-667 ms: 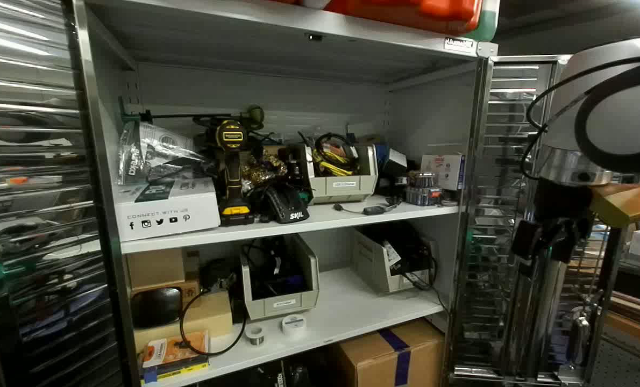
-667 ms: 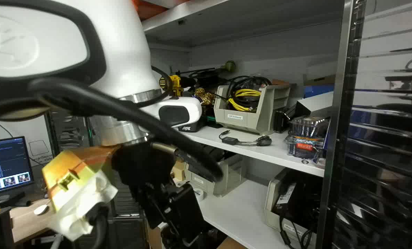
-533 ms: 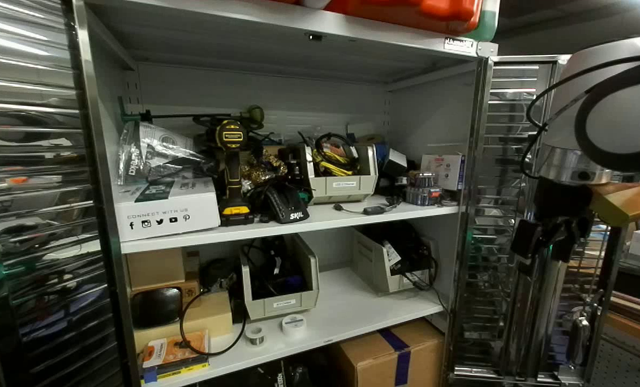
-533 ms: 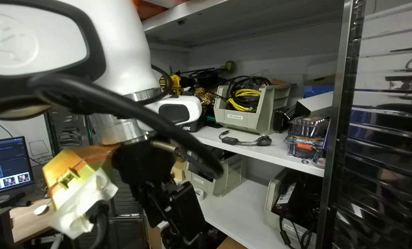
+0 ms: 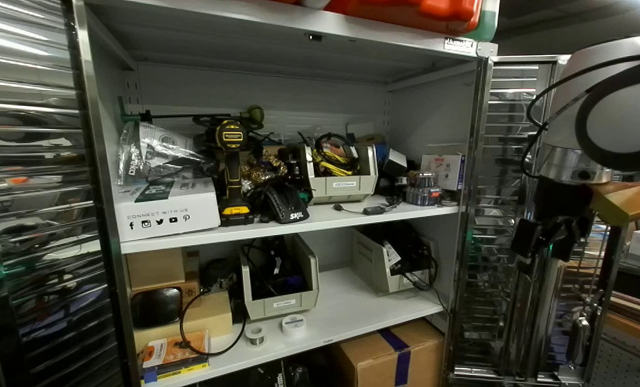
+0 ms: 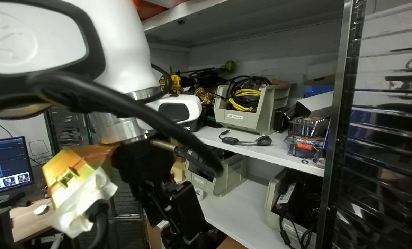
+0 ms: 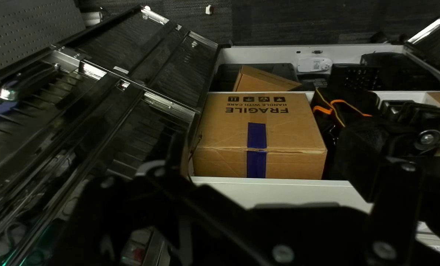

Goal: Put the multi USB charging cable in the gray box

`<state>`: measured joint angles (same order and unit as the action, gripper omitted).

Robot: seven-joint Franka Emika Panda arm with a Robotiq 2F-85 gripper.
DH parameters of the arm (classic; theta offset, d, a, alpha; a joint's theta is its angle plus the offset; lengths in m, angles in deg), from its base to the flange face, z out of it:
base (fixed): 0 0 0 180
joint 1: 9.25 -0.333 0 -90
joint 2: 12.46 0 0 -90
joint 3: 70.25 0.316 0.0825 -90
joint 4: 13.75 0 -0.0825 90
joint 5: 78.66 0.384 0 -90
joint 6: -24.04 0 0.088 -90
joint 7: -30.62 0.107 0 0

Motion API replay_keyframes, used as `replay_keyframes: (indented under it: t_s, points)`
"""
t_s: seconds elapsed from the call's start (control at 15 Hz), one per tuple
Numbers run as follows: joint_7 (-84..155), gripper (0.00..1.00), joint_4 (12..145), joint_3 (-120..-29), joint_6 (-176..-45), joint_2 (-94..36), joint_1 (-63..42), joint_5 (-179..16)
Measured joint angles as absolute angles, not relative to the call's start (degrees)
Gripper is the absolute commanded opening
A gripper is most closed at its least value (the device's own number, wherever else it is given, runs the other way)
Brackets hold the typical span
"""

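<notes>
The charging cable (image 5: 374, 209), black with a small block and plugs, lies on the upper shelf near its front edge. It also shows in an exterior view (image 6: 244, 141), and the wrist view does not show it. Just behind it stands a gray box (image 5: 328, 189) (image 6: 237, 123) holding yellow and black cables. Two other gray bins stand on the shelf below, so I cannot tell for sure which is meant. My gripper (image 5: 546, 244) (image 6: 173, 214) points down outside the cabinet, apart from the cable. In the wrist view its fingers (image 7: 268, 166) are wide apart with nothing between them.
Gray bins (image 5: 263, 307) (image 5: 369, 263) hold black cables on the lower shelf. Battery packs (image 6: 303, 140) stand beside the cable; a SKIL charger (image 5: 288, 207) and drill (image 5: 231, 161) are farther along. Open cabinet doors flank the shelves. A cardboard box (image 7: 260, 129) sits below.
The upper part of the arm has risen very slightly. The gripper stays nearly in place, and nothing on the shelves has moved.
</notes>
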<state>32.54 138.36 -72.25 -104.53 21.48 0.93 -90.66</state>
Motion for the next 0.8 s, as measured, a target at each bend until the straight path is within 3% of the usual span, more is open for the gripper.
replay_keyframes:
  t_s: [0.8]
  points:
    - [47.35, 1.00, 134.04, -67.30, -105.70, 15.05, -1.25, -85.91]
